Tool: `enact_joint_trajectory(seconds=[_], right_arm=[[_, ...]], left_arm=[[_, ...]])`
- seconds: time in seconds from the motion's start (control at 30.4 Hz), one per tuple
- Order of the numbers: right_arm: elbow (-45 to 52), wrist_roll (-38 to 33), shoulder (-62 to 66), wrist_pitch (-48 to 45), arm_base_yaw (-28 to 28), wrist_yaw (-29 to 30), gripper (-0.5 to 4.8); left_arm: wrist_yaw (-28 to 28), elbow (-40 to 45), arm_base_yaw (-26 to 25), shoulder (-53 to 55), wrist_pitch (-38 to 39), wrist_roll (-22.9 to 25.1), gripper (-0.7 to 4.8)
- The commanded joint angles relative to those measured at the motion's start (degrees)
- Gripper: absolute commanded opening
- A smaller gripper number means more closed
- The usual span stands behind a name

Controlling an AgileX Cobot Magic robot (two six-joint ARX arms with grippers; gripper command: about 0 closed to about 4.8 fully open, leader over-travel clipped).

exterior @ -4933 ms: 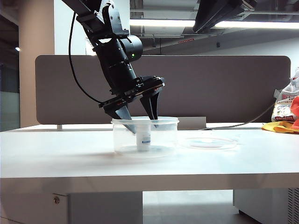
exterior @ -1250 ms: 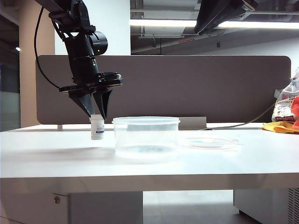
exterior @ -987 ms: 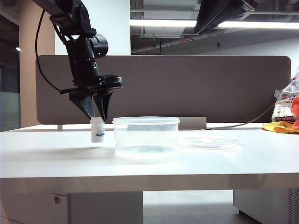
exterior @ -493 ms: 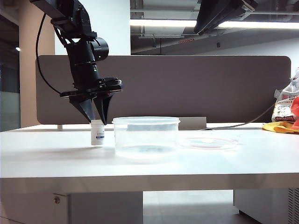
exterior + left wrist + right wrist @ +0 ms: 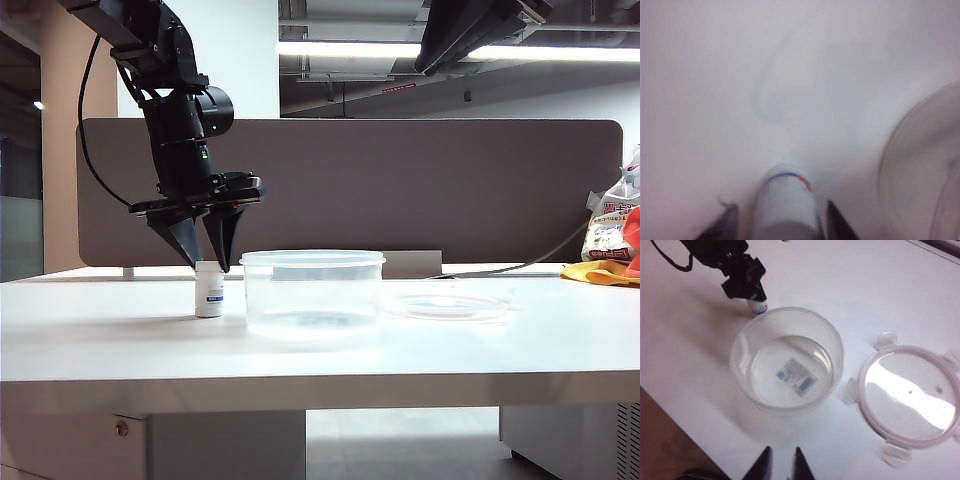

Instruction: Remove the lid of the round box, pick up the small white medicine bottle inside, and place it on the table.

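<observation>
The small white medicine bottle [image 5: 209,291] stands upright on the table [image 5: 120,330], just left of the round box [image 5: 312,290]. My left gripper [image 5: 208,264] hangs over its cap, open. In the left wrist view the fingers [image 5: 722,227] flank the bottle [image 5: 787,197] with a gap on each side. The box's rim [image 5: 888,160] curves beside it. The right wrist view looks down on the box [image 5: 837,352], which holds only a label, the lid [image 5: 912,395] lying flat beside it, and the bottle [image 5: 759,306]. My right gripper [image 5: 782,461] is high above the table, its jaws narrowly apart and holding nothing.
The lid [image 5: 447,305] lies on the table to the right of the box. A dark grey divider panel [image 5: 450,190] runs along the back. A plastic bag and yellow cloth [image 5: 610,255] sit at the far right, with a cable [image 5: 520,266] trailing towards them.
The left gripper has lowered the bottle until it stands on the table. Its jaws have then widened off the bottle. The right arm has not moved.
</observation>
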State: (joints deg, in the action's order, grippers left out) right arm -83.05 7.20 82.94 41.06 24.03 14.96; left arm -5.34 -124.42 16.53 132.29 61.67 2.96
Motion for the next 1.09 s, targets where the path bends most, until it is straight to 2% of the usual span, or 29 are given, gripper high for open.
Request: enact_joint_trajectory(seconds=[0.03, 0.13, 0.23, 0.33, 0.69, 0.79, 0.89, 1.09], right_arm=[[-0.2, 0.3, -0.2, -0.6, 0.0, 0.0, 0.69], [-0.2, 0.2, -0.2, -0.5, 0.0, 0.0, 0.69], [-0.2, 0.2, -0.2, -0.5, 0.0, 0.0, 0.69], [-0.2, 0.2, -0.2, -0.5, 0.0, 0.0, 0.69], [-0.2, 0.3, -0.5, -1.0, 0.0, 0.2, 0.45], [-0.2, 0.3, -1.1, -1.0, 0.0, 0.2, 0.06], [0.1, 0.3, -2.5, -1.2, -0.2, 0.2, -0.01], [3.5, -1.0, -9.3, -2.1, -5.7, 0.2, -0.01]], left_arm=[[0.0, -0.1, -0.1, 0.0, -0.3, 0.0, 2.93], [0.0, -0.1, -0.1, 0.0, -0.5, 0.0, 3.46], [0.0, -0.1, -0.1, 0.0, -0.7, 0.0, 3.61], [0.2, -0.1, -0.1, -0.1, -0.9, -0.4, 4.09], [0.5, -0.5, -0.1, -6.1, -1.7, -0.4, 4.08], [0.9, -0.5, -0.1, -10.1, -2.6, -0.4, 4.08], [1.2, -0.5, -0.1, -14.5, -2.6, -0.4, 4.07], [1.1, -0.4, -0.2, -22.2, -1.9, -0.4, 4.04]])
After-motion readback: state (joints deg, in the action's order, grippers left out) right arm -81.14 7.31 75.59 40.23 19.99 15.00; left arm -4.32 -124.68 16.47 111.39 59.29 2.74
